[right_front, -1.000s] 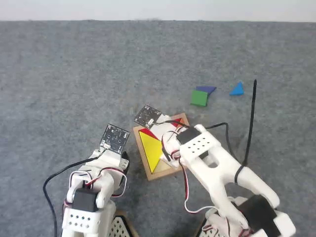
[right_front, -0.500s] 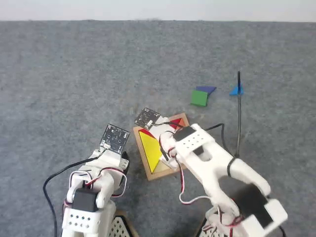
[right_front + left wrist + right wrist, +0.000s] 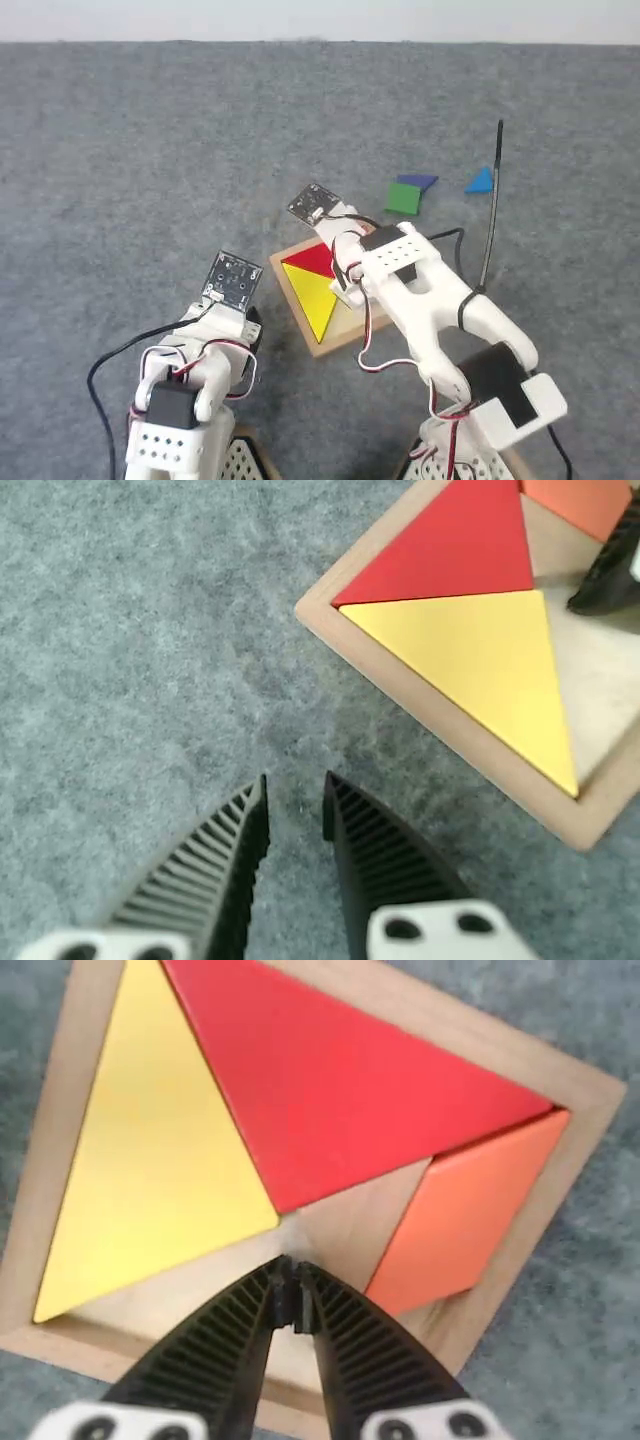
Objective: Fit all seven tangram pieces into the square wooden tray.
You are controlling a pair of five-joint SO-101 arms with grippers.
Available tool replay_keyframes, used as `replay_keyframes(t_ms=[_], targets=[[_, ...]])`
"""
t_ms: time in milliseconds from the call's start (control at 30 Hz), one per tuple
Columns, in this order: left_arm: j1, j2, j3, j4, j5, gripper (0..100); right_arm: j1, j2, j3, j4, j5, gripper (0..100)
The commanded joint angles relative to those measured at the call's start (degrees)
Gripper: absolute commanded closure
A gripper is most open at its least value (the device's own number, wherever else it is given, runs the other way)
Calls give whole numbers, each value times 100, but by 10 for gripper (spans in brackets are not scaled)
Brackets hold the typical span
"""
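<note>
Rod [image 3: 493, 205], perhaps cable, beside blue triangle [image 3: 481, 181]

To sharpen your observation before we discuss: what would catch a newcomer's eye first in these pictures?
The big red triangle and yellow triangle lie edge to edge in the wooden tray, an orange piece beside the red one. The right gripper hangs shut over the tray's bare floor. A green square lies out on the grey carpet.

No text, label, number or sign can be read anywhere; nothing bears legible print.
</note>
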Motion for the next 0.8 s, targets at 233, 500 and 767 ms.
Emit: replay_keyframes(t_ms=[233,500,767], targets=[[9,-9,-40,26,35,912,154,-2044,167,295,-123,974],[9,-9,-40,26,35,912,1684,-1763,-1187,1051,-580,974],[9,-9,-40,26,35,912,1763,382,-3121,1262,-589,800]])
